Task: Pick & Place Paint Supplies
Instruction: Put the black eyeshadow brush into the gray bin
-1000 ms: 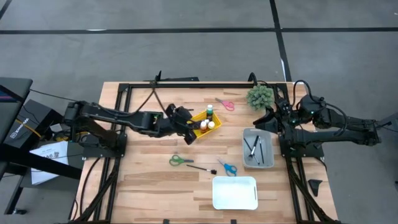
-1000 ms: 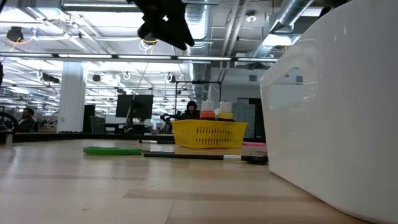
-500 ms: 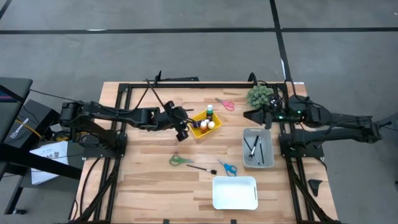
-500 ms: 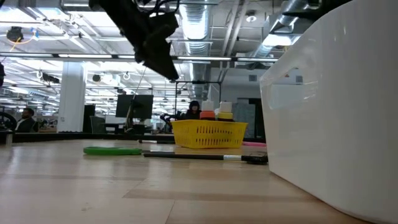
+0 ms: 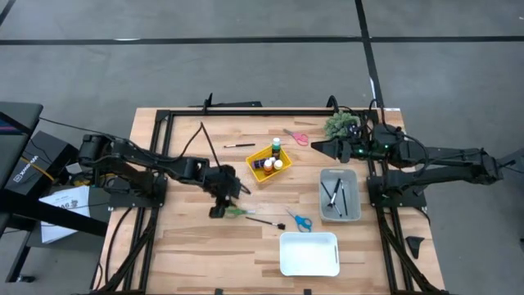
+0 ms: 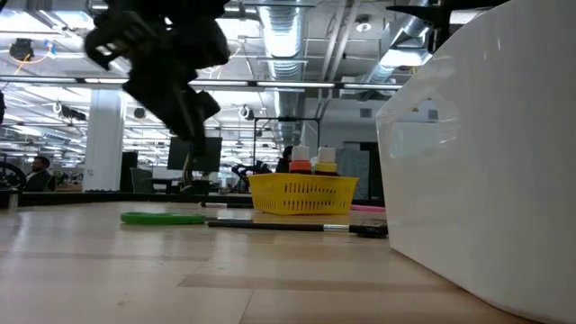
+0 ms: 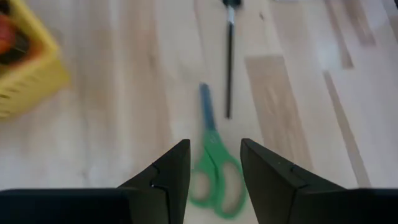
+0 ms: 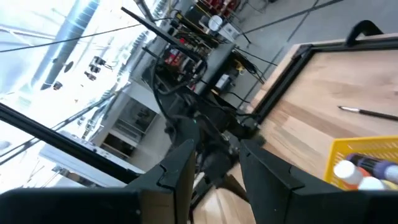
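The yellow basket point(image 5: 268, 165) holds several small paint bottles point(image 5: 274, 156), with white caps on orange and yellow bottles point(image 6: 310, 163) showing in the low view. One dark-handled brush point(image 5: 264, 221) lies flat on the wood near the green scissors point(image 5: 237, 211), and a second brush point(image 5: 239, 146) lies toward the far edge. More brushes point(image 5: 336, 195) lie in the grey tray point(image 5: 354, 197). My left gripper point(image 5: 218, 210) hangs open above the green scissors point(image 7: 214, 180), well clear of the table point(image 6: 162, 63). My right gripper point(image 5: 318, 148) is open in the air between the basket and the plant point(image 5: 340, 124).
A white bin point(image 5: 309, 254) sits at the near edge and fills the right of the low view point(image 6: 486, 162). Blue scissors point(image 5: 299, 220) lie beside the near brush, and pink scissors point(image 5: 296, 136) lie toward the far edge. Bare wood lies left of the green scissors.
My left gripper has swung away from the yellow basket toward the near edge and the table's left, coming lower, and now hangs over the green scissors. My right gripper has moved toward the table's left, from beside the grey tray toward the basket.
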Controlling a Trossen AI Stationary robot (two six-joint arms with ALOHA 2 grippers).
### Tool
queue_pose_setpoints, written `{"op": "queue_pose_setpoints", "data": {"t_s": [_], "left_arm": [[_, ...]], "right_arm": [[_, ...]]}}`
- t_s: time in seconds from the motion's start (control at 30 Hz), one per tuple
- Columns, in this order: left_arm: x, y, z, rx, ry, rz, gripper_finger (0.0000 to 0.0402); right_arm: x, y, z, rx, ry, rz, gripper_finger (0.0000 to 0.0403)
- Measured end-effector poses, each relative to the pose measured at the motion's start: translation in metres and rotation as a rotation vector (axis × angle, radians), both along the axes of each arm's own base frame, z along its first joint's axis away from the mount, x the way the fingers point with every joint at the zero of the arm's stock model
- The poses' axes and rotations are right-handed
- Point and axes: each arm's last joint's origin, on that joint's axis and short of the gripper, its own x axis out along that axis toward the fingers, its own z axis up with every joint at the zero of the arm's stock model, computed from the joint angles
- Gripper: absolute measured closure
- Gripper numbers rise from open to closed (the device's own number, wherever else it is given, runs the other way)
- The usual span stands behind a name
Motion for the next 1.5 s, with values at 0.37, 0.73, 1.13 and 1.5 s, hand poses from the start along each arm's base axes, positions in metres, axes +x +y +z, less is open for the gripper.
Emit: {"op": "queue_pose_setpoints", "data": {"t_s": [0.37, 0.73, 1.13, 1.5], "left_arm": [[-0.007, -0.011, -0.005, 0.04, 0.044, 0.181, 0.0269], [-0.051, 0.085, 0.041, 0.335, -0.13, 0.48, 0.0313], [-0.074, 0.161, 0.019, 0.486, -0.136, 0.294, 0.0294], [-0.063, 0.196, -0.036, 0.354, -0.046, 0.245, 0.0287]], "right_arm": [[0.0, 0.002, 0.006, 0.01, -0.061, 0.038, 0.028], [0.001, 0.008, 0.007, -0.017, -0.072, 0.07, 0.028], [0.001, 0.008, 0.007, -0.033, -0.07, 0.088, 0.028], [0.001, 0.007, 0.007, -0.012, -0.071, 0.078, 0.028]]}}
